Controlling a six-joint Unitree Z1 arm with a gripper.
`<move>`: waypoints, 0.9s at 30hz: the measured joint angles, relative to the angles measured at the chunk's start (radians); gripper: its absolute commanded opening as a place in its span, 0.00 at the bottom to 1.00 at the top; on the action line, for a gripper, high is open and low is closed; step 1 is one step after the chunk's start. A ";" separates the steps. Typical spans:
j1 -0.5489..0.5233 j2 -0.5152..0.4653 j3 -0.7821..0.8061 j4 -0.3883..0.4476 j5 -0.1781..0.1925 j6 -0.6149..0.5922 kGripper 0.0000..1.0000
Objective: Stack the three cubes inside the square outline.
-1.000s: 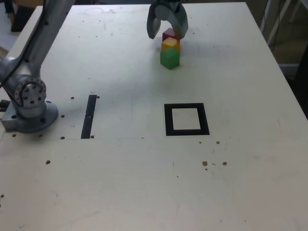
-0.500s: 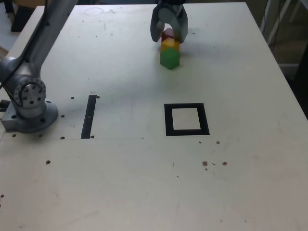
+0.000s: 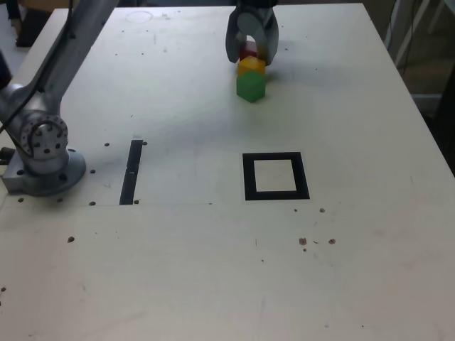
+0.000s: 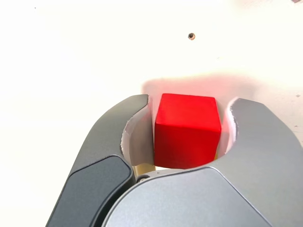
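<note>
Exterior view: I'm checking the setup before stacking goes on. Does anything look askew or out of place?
Nothing is damaged or spilled. The red cube, yellow cube and green cube sit in a tight row far from the empty square outline. Small dark specks dot the table.

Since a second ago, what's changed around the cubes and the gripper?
The gripper has narrowed its jaws around the red cube; in the wrist view a thin gap remains on one side, so a firm grip isn't certain. The yellow cube, green cube and square outline stayed put.
</note>
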 measured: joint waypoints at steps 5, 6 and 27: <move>0.000 0.001 -0.006 0.000 -0.004 0.000 0.42; 0.000 0.002 -0.008 0.000 -0.005 -0.002 0.41; -0.142 -0.198 -0.104 0.196 0.004 -0.161 0.33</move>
